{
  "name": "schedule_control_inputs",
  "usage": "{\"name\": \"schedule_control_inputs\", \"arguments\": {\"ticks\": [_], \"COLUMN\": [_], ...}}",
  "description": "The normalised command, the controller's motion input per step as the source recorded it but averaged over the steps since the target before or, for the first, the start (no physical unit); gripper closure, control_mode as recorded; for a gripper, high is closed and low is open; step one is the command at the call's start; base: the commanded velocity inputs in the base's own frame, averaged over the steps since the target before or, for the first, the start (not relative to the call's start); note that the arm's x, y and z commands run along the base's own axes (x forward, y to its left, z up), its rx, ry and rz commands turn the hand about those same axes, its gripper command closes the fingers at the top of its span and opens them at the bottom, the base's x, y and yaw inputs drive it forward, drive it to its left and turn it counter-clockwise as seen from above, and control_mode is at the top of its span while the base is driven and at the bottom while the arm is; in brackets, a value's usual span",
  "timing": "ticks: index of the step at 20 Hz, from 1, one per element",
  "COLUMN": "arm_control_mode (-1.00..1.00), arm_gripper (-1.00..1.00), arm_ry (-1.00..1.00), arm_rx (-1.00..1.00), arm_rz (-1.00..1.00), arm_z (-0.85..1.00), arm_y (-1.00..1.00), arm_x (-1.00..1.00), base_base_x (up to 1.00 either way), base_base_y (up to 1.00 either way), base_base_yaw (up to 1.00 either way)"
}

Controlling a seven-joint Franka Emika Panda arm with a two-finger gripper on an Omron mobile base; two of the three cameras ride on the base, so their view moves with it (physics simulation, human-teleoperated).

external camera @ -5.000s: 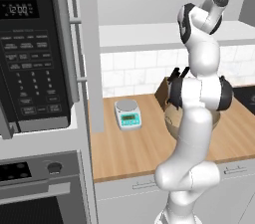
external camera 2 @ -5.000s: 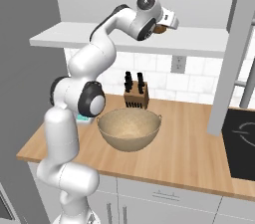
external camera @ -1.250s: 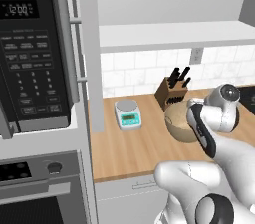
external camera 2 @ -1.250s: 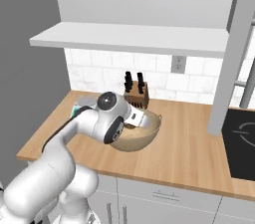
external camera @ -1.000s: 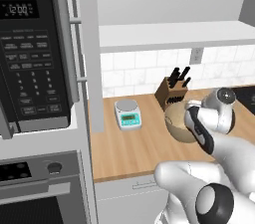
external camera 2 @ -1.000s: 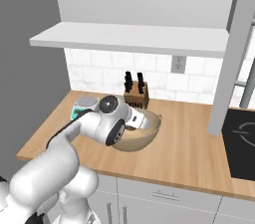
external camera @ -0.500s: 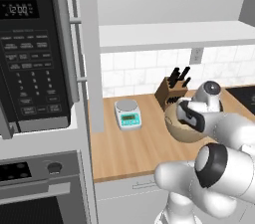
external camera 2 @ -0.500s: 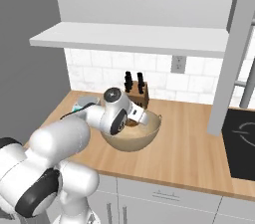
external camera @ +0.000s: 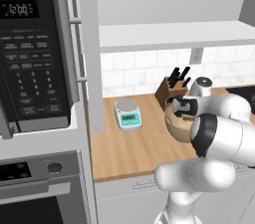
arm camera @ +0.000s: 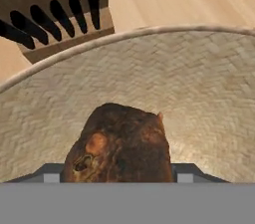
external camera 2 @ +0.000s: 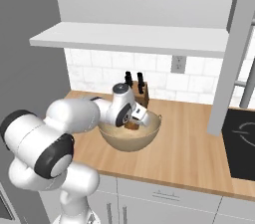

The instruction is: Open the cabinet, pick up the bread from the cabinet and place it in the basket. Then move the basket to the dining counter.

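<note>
**Bread held low inside the basket on the wood surface**

The basket (external camera 2: 130, 137) sits on a light-wood surface (external camera 2: 189, 154) backed by white tiles; it is the landmark here. Behind the basket, against the tiles, stands a wooden knife block (external camera 2: 137, 91) with dark handles; in the hand view the block (arm camera: 55, 16) lies just beyond the basket's rim (arm camera: 149, 33). To the basket's left in the left base view a small scale (external camera: 127, 113) with a green display rests on the surface; further left a tall grey panel (external camera: 89, 49) runs down to the surface, and past it a black microwave (external camera: 32, 49) sits above an oven (external camera: 40, 188). Above the basket a white shelf (external camera 2: 134, 39) spans the wall, with an outlet (external camera 2: 178, 64) on the tiles below it. To the basket's right in the right base view a grey door (external camera 2: 231, 54) hangs in front of the surface, and a black cooktop (external camera 2: 241, 143) lies beyond it. White drawer fronts (external camera 2: 164, 200) run below the surface's edge.

The gripper (external camera 2: 133, 122) reaches down into the basket; the bread (arm camera: 119, 146) is there, a dark brown lump between the fingers, which stand wide on either side of it and clamp it; woven basket wall (arm camera: 209, 103) surrounds the bread.
</note>
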Motion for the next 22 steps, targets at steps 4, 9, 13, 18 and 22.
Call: {"name": "schedule_control_inputs", "arguments": {"ticks": [4,9,13,18,22], "arm_control_mode": [-1.00,-1.00,-1.00,-1.00,-1.00], "arm_gripper": [1.00,1.00,1.00,-1.00,-1.00], "arm_ry": [0.07,0.03,0.00,0.00,0.00], "arm_rx": [0.05,0.04,0.02,0.00,0.00], "arm_rz": [0.00,0.00,0.00,0.00,0.00], "arm_z": [-0.42,-0.31,-0.09,0.00,0.00], "arm_y": [0.00,0.00,0.00,0.03,0.01], "arm_x": [0.18,0.03,-0.02,-0.24,-0.20], "base_base_x": [0.00,0.00,0.00,0.00,0.00], "base_base_y": [0.00,0.00,0.00,0.00,0.00], "base_base_yaw": [0.00,0.00,0.00,0.00,0.00]}}
